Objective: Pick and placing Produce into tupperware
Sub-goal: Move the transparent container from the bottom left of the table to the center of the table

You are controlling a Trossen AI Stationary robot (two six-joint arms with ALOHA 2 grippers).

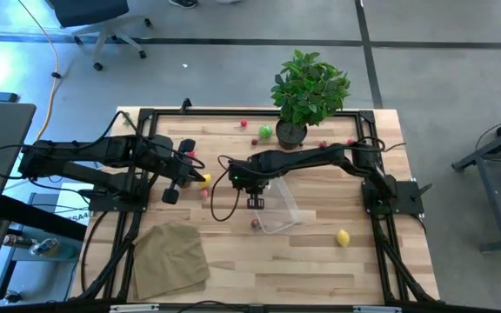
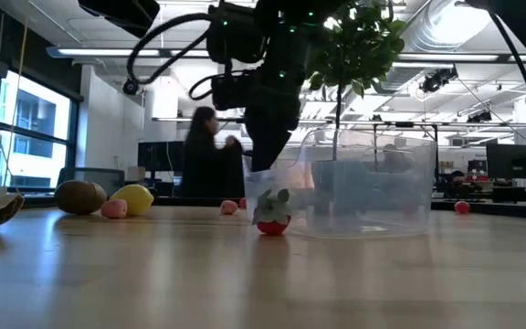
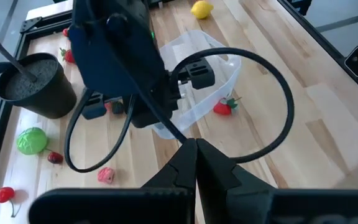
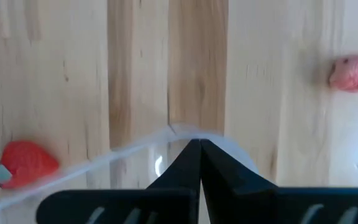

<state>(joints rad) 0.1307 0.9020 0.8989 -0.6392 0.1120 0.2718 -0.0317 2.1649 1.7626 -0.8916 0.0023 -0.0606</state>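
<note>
Now | right hand [image 4: 199, 144] clenched at tupperware [image 1: 278, 207] rim | left hand [image 3: 196, 144] clenched, empty | strawberry [image 4: 27, 163] half-hidden

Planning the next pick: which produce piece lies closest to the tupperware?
The red strawberry with green leaves, right beside the tupperware wall; the other pieces all lie farther off.

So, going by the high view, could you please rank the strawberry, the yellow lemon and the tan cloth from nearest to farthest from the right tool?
1. The strawberry, just below the right tool, beside the tupperware.
2. The tan cloth, toward the lower-left corner.
3. The yellow lemon, lower right; only slightly farther than the cloth, so these two are nearly too close to call.
</note>
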